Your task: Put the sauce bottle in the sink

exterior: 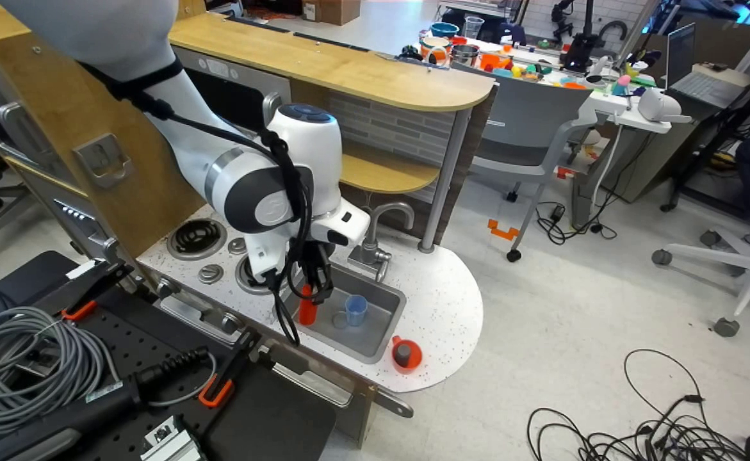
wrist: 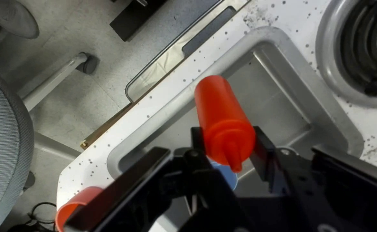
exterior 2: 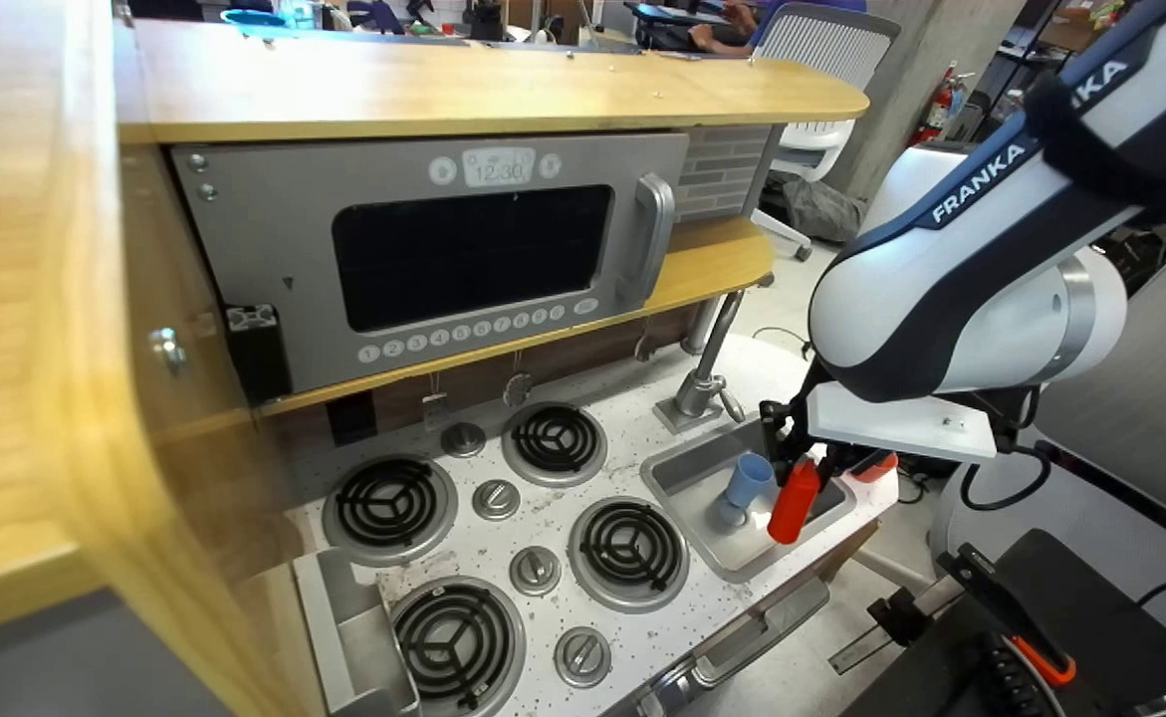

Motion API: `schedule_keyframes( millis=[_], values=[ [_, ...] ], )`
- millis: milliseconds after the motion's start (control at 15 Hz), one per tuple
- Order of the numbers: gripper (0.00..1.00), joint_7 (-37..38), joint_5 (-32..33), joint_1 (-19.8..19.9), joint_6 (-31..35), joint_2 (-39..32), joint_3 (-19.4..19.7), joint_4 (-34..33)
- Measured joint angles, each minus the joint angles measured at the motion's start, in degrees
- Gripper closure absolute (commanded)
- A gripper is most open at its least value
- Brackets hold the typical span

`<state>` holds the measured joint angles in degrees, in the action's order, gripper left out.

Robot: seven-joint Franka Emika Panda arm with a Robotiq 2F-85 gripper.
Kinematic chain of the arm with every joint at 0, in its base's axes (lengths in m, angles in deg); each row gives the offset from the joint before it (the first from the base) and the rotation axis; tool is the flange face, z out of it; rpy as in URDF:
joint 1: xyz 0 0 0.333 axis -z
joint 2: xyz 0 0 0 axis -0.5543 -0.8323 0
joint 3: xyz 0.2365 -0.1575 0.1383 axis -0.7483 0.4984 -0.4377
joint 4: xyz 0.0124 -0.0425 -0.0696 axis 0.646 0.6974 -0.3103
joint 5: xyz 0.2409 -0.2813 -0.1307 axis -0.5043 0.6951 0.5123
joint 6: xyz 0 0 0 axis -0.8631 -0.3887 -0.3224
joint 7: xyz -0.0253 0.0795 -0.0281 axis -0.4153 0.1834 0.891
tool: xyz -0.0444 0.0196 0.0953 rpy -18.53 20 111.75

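Note:
The sauce bottle, slim and red, shows in both exterior views [exterior: 307, 312] [exterior 2: 794, 503] and in the wrist view [wrist: 219, 101]. My gripper [wrist: 229, 141] is shut on it near the nozzle end, one black finger on each side. The gripper also shows in both exterior views [exterior: 318, 282] [exterior 2: 804, 460]. The bottle is tilted and hangs over the sink [exterior: 375, 330], a grey recessed basin that also shows in an exterior view [exterior 2: 692, 503] and the wrist view [wrist: 265, 96]. How far the bottle is above the basin floor is hard to tell.
A blue cup [exterior: 355, 309] [exterior 2: 748, 478] [wrist: 229, 175] stands in the sink. A curved faucet [exterior: 375, 234] [exterior 2: 710, 368] rises behind it. A red-orange cup [exterior: 408, 358] [wrist: 79, 203] stands on the white counter beside the sink. Black burners [exterior 2: 628, 551] lie on the opposite side.

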<state>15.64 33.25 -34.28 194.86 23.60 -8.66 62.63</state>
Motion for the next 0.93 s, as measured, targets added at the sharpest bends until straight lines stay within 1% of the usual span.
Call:
schedule_keyframes(
  millis=[200, 467, 733, 933],
  values=[
    [0.87, -0.1, 2.8, -1.3, 0.5, -0.4, 0.1, 0.7],
    [0.87, -0.1, 6.5, -3.5, 3.3, -1.9, 0.9, 0.7],
    [0.87, -0.1, 7.5, -5.5, 5.8, -3.7, 2.2, 0.3],
    [0.87, -0.1, 7.5, -5.8, 7.0, -5.5, 3.2, -1.3]
  ],
)
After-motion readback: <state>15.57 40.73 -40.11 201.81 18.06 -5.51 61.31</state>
